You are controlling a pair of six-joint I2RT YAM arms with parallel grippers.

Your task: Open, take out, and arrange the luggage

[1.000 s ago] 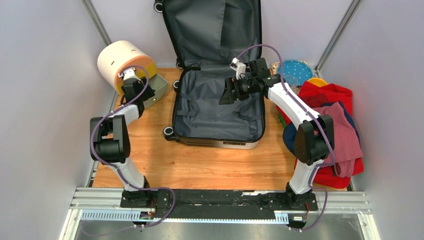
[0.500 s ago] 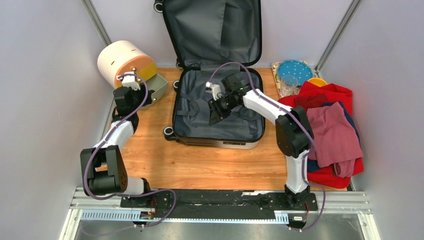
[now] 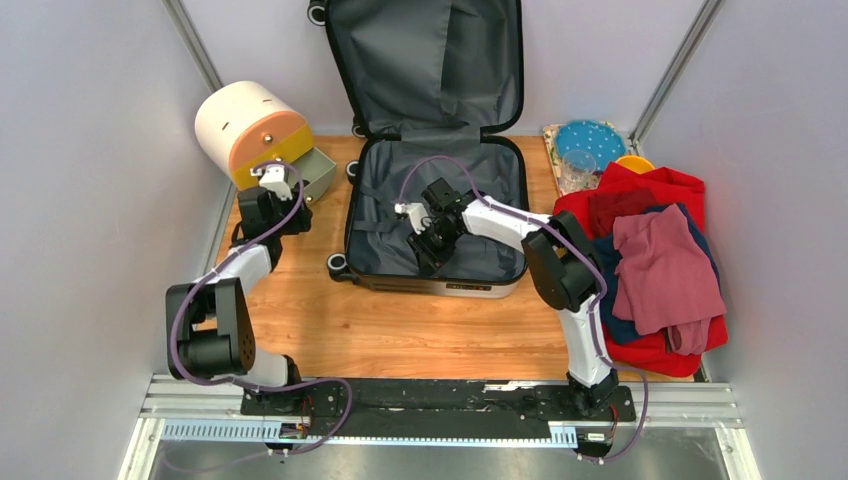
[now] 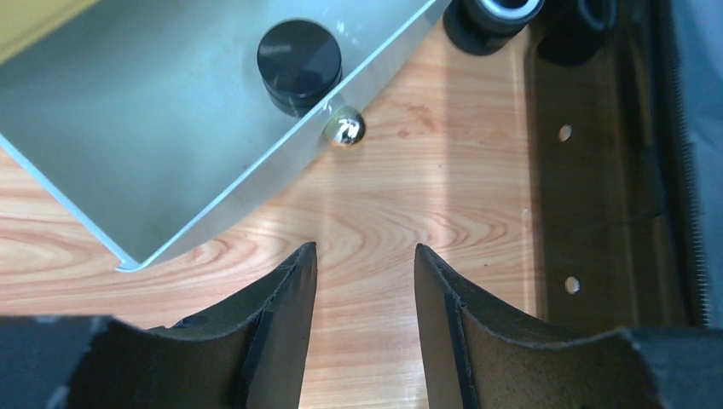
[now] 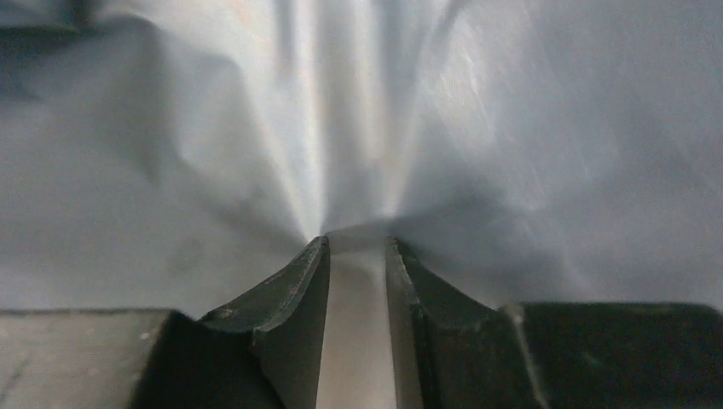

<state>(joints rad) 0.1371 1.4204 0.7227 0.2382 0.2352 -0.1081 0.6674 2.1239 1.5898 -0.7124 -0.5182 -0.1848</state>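
Luggage is lying open on the counter, long axis pointing away from the robot. Right gripper, inside its base, is narrowly pinching grey lining. Left gripper is hovering left of the luggage, half-open and empty.

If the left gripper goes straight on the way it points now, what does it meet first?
Probably the bare wooden table: the left gripper is aimed at it, holding nothing. The shiny knob on the tray lies just beyond, though depth is unclear.
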